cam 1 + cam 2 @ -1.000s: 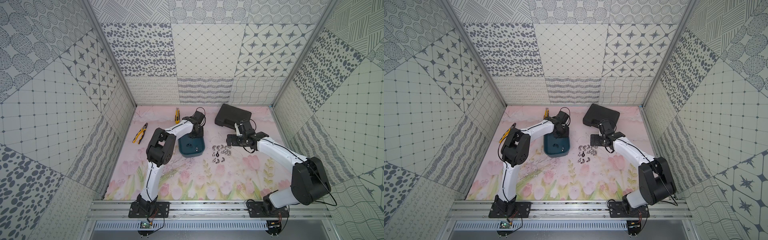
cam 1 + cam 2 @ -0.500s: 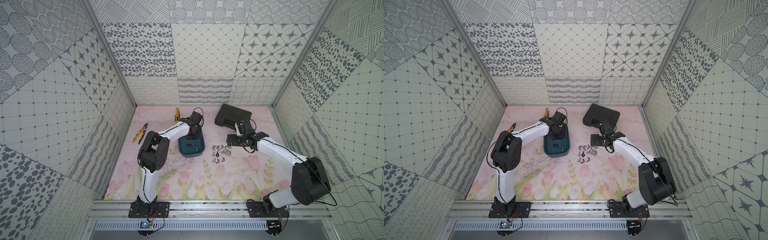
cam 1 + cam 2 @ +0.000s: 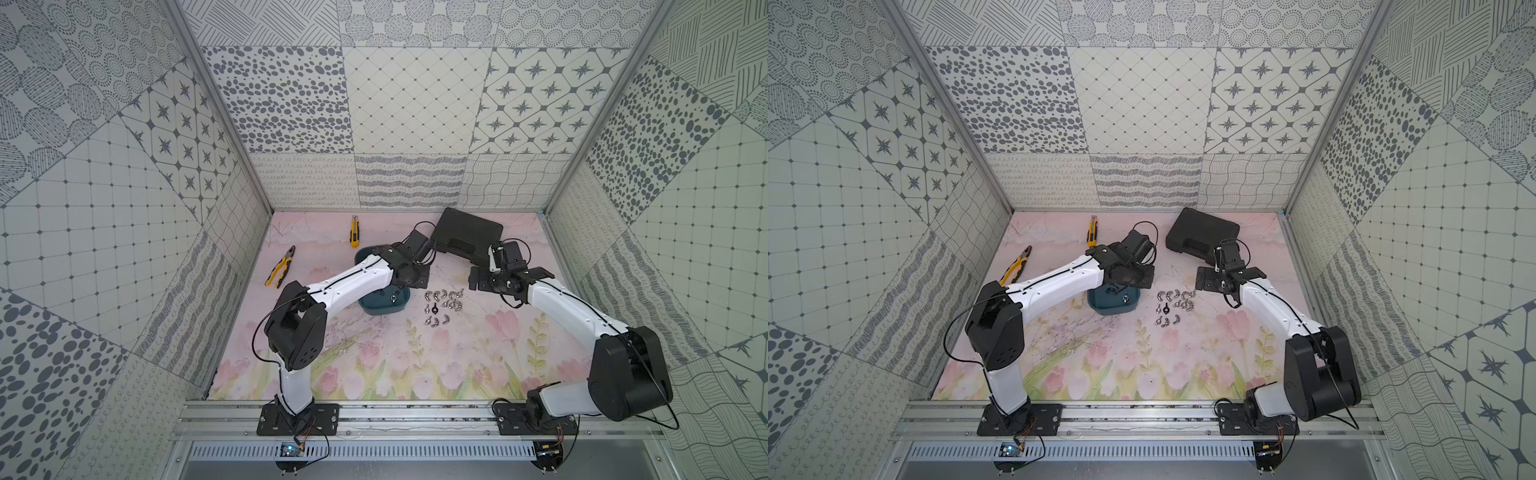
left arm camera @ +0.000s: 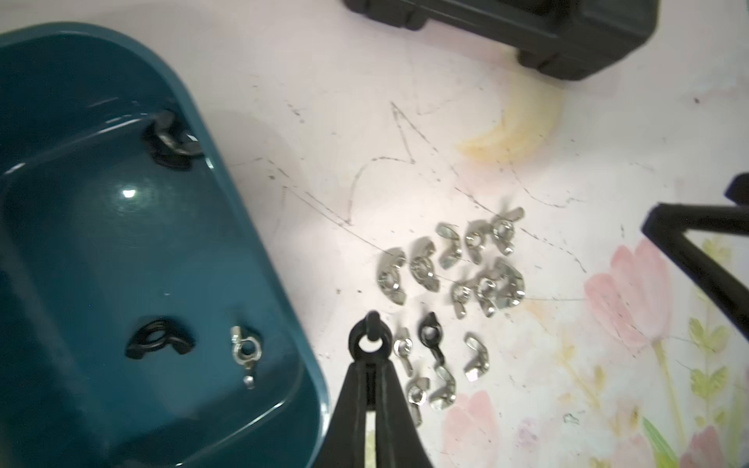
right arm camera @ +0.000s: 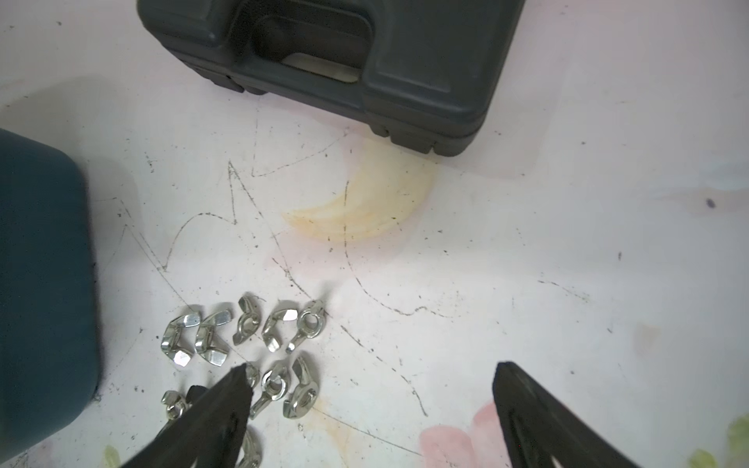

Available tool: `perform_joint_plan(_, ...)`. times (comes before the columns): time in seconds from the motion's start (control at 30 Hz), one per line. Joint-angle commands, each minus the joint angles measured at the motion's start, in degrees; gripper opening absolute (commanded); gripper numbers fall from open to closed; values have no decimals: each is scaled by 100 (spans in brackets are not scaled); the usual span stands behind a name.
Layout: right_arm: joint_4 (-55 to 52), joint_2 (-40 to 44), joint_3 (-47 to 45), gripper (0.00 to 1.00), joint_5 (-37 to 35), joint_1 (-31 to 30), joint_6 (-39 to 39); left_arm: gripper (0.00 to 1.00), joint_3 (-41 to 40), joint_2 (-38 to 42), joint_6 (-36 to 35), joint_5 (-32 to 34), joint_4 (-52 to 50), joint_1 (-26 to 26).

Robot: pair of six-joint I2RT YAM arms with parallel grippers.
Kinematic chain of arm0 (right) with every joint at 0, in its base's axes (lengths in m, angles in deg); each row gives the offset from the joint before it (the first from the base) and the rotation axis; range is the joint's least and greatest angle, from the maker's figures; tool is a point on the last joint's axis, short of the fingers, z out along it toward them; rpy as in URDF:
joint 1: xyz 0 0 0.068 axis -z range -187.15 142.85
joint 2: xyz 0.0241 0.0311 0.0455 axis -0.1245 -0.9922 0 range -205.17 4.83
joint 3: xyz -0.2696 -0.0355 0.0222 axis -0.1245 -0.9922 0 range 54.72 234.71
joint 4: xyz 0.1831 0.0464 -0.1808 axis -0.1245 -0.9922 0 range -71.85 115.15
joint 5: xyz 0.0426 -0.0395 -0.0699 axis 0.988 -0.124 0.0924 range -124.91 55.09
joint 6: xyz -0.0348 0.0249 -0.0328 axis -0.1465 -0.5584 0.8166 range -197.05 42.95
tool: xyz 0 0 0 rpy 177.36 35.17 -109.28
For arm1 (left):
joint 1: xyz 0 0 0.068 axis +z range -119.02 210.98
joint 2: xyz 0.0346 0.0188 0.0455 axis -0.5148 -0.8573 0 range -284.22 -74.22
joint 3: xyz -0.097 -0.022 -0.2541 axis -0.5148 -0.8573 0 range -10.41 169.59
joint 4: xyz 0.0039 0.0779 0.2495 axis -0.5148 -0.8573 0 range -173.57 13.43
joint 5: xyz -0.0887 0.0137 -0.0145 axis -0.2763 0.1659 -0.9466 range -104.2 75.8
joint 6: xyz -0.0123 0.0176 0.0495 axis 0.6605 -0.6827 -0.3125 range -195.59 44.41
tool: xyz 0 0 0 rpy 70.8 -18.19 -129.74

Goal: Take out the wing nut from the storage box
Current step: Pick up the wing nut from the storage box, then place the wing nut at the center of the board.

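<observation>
The dark teal storage box point(image 4: 101, 251) sits on the flowered mat, seen in both top views point(image 3: 376, 311) point(image 3: 1100, 305). Inside it lie a black wing nut point(image 4: 159, 339), a silver wing nut point(image 4: 245, 352) and a dark one point(image 4: 172, 139) against the wall. My left gripper point(image 4: 369, 366) is shut on another black wing nut point(image 4: 368, 344), held above the mat just outside the box rim, beside the loose nuts. In a top view the left gripper point(image 3: 415, 279) hangs over the box's right edge. My right gripper point(image 5: 371, 375) stands open over the mat, nothing between its fingers.
Several silver wing nuts point(image 3: 444, 305) and one black one point(image 4: 430, 334) lie on the mat right of the box. A black hard case point(image 3: 465, 239) sits at the back. Yellow pliers point(image 3: 281, 272) and a utility knife point(image 3: 354, 232) lie at the back left.
My left gripper has moved from over the far end of the box toward its right rim and the nut pile, still shut. The right arm has moved a little to the right.
</observation>
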Motion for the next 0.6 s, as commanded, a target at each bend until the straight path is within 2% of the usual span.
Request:
perform_joint_plan(0.0,65,239,-180,97,-65,143,-96,1,363,-393,25,-211,-174,-616)
perform_joint_plan(0.3,48,373,-355,97,-54,342,-51,1,609,-1199,346,-480,13,-1242)
perform_joint_plan(0.57,52,312,-364,97,-37,422,-43,1,485,-1480,661,-661,253,-1349)
